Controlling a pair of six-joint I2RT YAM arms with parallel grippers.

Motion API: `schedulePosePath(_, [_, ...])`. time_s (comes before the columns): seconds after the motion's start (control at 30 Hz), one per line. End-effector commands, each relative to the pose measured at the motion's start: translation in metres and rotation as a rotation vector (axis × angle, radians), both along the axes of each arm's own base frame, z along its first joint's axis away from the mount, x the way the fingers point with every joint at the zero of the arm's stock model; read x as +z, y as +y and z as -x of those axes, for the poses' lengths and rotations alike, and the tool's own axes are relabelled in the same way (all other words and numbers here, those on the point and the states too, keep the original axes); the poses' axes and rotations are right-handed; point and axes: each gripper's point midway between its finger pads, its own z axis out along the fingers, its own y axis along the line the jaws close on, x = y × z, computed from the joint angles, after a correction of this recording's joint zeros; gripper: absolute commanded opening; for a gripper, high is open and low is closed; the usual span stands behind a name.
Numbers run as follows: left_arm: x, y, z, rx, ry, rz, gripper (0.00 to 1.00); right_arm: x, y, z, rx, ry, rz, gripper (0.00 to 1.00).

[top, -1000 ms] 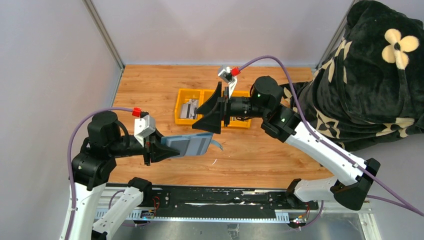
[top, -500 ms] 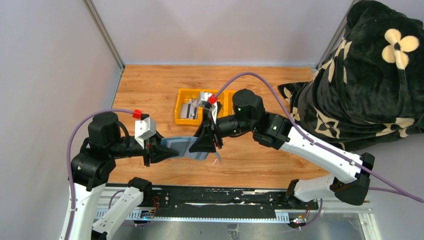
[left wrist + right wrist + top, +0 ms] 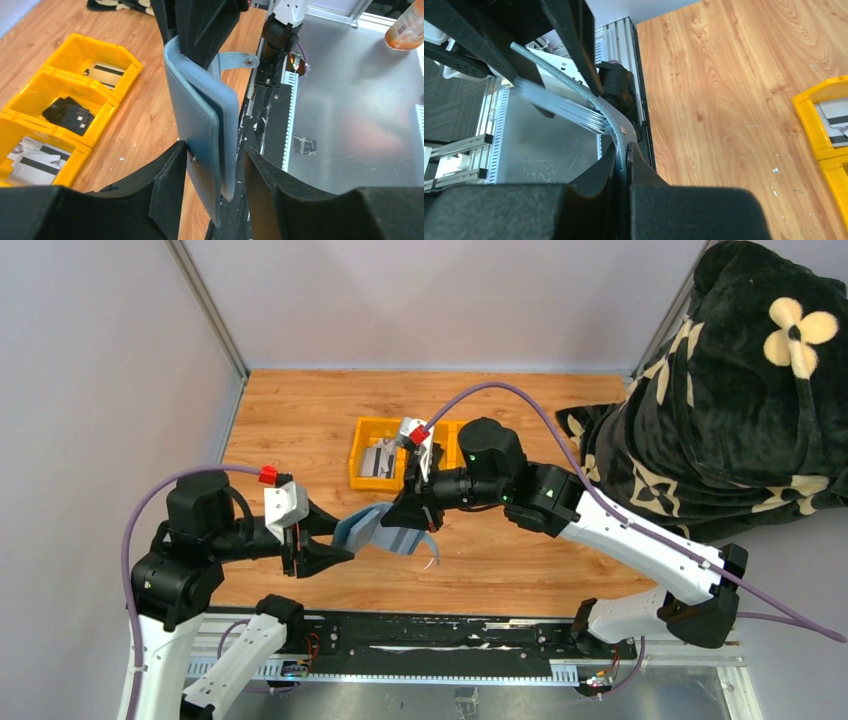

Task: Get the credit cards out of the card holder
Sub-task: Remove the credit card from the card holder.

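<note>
The blue-grey card holder point(image 3: 368, 528) hangs above the table between the two arms, folded and edge-up. My right gripper point(image 3: 415, 512) is shut on its far flap, and the wrist view shows the thin flap point(image 3: 564, 107) pinched between those jaws point(image 3: 624, 150). My left gripper point(image 3: 335, 540) is open around the near end of the holder point(image 3: 200, 115). Its left finger point(image 3: 165, 180) touches the holder's side and the other stands apart. White credit cards point(image 3: 378, 458) with black stripes lie in the yellow tray point(image 3: 30, 160). Whether any cards sit inside the holder I cannot tell.
The yellow three-compartment tray point(image 3: 358, 462) stands behind the grippers; its middle bin holds a black pouch point(image 3: 67, 112). A black flowered blanket point(image 3: 720, 390) is heaped at the right. The holder's snap strap point(image 3: 235, 60) dangles. A metal rail point(image 3: 420, 635) runs along the near edge.
The right gripper came down from over the tray and shut on the holder's far flap. The left gripper opened and drew back slightly left, letting go of the holder.
</note>
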Motion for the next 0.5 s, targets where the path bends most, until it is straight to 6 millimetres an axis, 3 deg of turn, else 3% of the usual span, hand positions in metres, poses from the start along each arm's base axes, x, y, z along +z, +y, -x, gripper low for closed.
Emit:
schedulePosePath(0.0, [0.001, 0.005, 0.011, -0.014, -0.046, -0.021, 0.51, 0.016, -0.015, -0.007, -0.045, -0.041, -0.037, 0.00])
schedulePosePath(0.27, [0.000, 0.005, -0.002, 0.009, -0.039, -0.047, 0.44, 0.022, -0.012, 0.004, -0.001, 0.011, -0.061, 0.00])
schedulePosePath(0.33, [0.004, 0.001, 0.001, -0.019, -0.009, -0.029, 0.54, 0.023, -0.007, -0.001, -0.034, 0.037, -0.056, 0.00])
schedulePosePath(0.4, [0.006, -0.001, 0.009, -0.059, -0.010, -0.009, 0.76, 0.021, -0.002, -0.015, -0.124, 0.068, -0.010, 0.00])
schedulePosePath(0.47, [0.006, 0.001, 0.013, -0.068, -0.062, -0.013, 0.84, 0.014, 0.001, -0.028, -0.223, 0.083, 0.056, 0.00])
